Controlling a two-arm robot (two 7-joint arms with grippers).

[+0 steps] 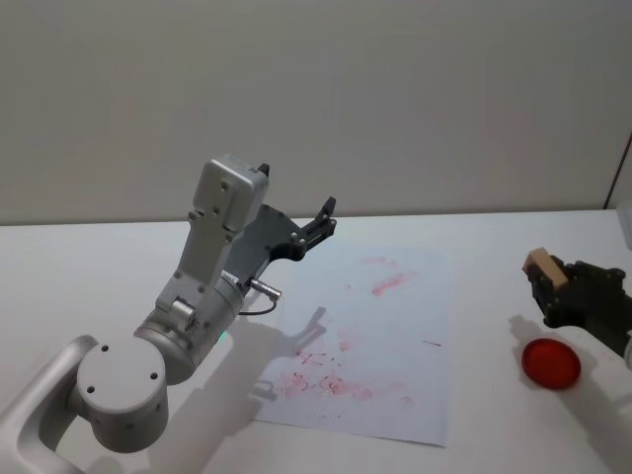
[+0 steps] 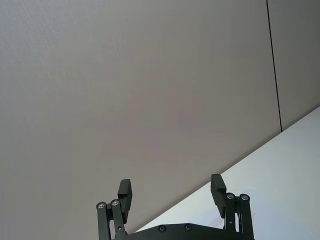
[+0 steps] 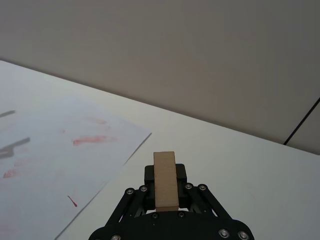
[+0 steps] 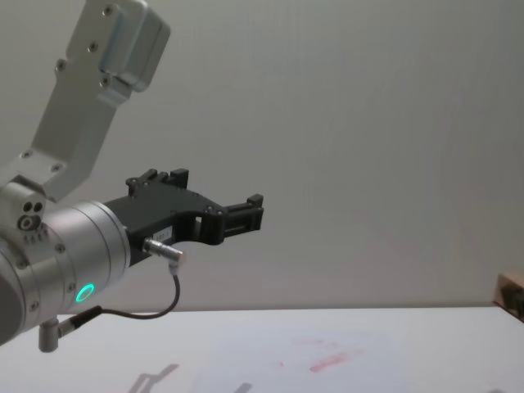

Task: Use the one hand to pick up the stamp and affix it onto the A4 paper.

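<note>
Black right gripper [image 1: 553, 284] clamped on tan wooden stamp [image 1: 545, 267], held above table [image 1: 99, 267] beside A4 paper [image 1: 395, 385]; stamp face hidden. Red ink pad [image 1: 550, 362] just below. Left gripper [image 1: 318, 223] raised, fingers spread, empty.

The left arm [image 1: 188, 326] is built of pale grey and silver casings: a boxy upper housing with small screws, a round silver wrist barrel with a green light [image 4: 84, 292], and a flat round joint cap [image 1: 120, 380] with dark screw holes. A thin dark cable [image 4: 155, 313] loops from a metal plug at the wrist. Its left tool [image 2: 171, 194] is black, with linked bars, silver rivets and two blocky fingers [image 2: 125, 190]. The right tool [image 3: 165, 186] is black too, with riveted linkages.
</note>
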